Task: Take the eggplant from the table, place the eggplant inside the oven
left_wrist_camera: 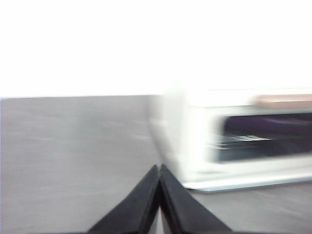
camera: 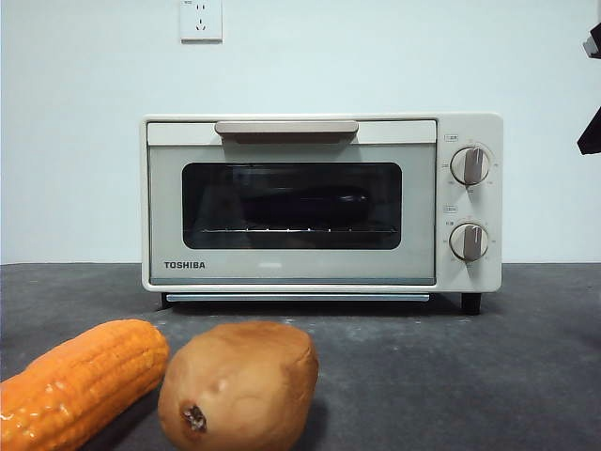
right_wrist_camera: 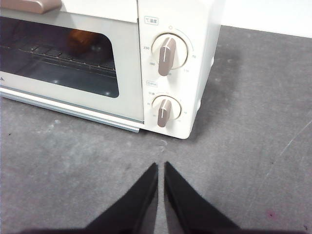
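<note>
The cream Toshiba oven (camera: 291, 272) stands at the back of the table (camera: 470, 376) with its glass door closed. Behind the glass a dark elongated shape, apparently the eggplant (camera: 300, 207), lies on the wire rack. My left gripper (left_wrist_camera: 159, 166) is shut and holds nothing. It hovers over the table beside the oven's (left_wrist_camera: 195, 141) left end, and that view is blurred. My right gripper (right_wrist_camera: 161, 164) is shut and holds nothing, well above the table in front of the oven's (right_wrist_camera: 195, 29) two knobs.
An orange corn cob (camera: 75, 381) and a brown potato (camera: 239, 385) lie near the front of the table. A black arm tip (camera: 592, 132) shows at the upper right edge. A wall socket (camera: 201, 19) sits above the oven.
</note>
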You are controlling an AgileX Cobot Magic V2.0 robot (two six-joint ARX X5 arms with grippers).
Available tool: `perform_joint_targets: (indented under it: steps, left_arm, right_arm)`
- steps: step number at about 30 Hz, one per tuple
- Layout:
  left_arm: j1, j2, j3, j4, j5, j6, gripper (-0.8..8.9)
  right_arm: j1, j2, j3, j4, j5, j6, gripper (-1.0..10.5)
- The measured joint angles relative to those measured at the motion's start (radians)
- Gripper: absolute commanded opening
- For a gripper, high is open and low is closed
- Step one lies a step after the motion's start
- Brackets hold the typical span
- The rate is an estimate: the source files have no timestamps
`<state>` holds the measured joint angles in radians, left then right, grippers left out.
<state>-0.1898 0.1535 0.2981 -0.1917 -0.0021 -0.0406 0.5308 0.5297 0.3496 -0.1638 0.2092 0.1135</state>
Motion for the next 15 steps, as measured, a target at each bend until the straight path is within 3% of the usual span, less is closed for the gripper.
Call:
perform_joint_targets:
  steps: [7, 15]
  left_arm:
    - [0.167, -0.150, -0.133, -0.002, -0.001, 0.026, 0.04]
    - [0.235, -0.149, -0.243, -0.003, 0.000, 0.028, 0.04]
  right_arm:
    - [0.000, 0.000, 0.000, 0.000, 0.000, 0.000, 0.0]
    - [0.000, 0.000, 0.000, 0.000, 0.000, 0.000, 0.0]
